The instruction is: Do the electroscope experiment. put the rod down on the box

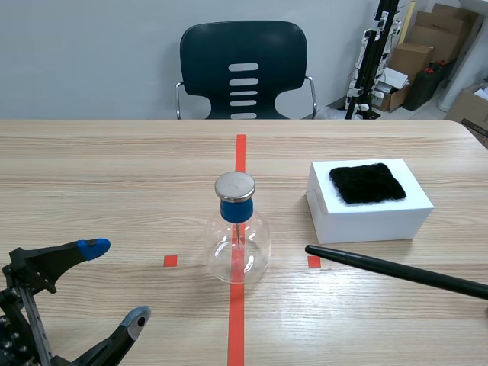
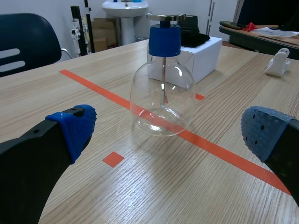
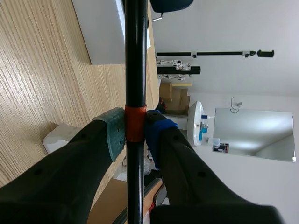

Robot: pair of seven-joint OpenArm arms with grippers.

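Scene view, progress: the rod (image 1: pixel 396 270) is not yet laid on the box (image 1: pixel 371 221). It is held low over the table (image 1: pixel 114 175), just on the near side of the box, so carrying it over and letting go are judged to remain.
Scene view, rod: a black stick is seen entering from the right, its tip ending beside the small red mark right of the electroscope (image 1: pixel 238 236). Whether the tip touches the wood cannot be told.
Scene view, box top: a black fur cloth (image 1: pixel 367 183) lies on it.
Scene view, left gripper (image 1: pixel 116 284): it is seen at the near left, fingers spread wide, nothing held.
Left wrist view: the blue pads (image 2: pixel 77 128) are seen well apart. The electroscope stands ahead of them, the box beyond it.
Right wrist view, right gripper (image 3: pixel 135 130): it is clenched on the rod at its orange-red band, and the rod runs on ahead past the white box wall.
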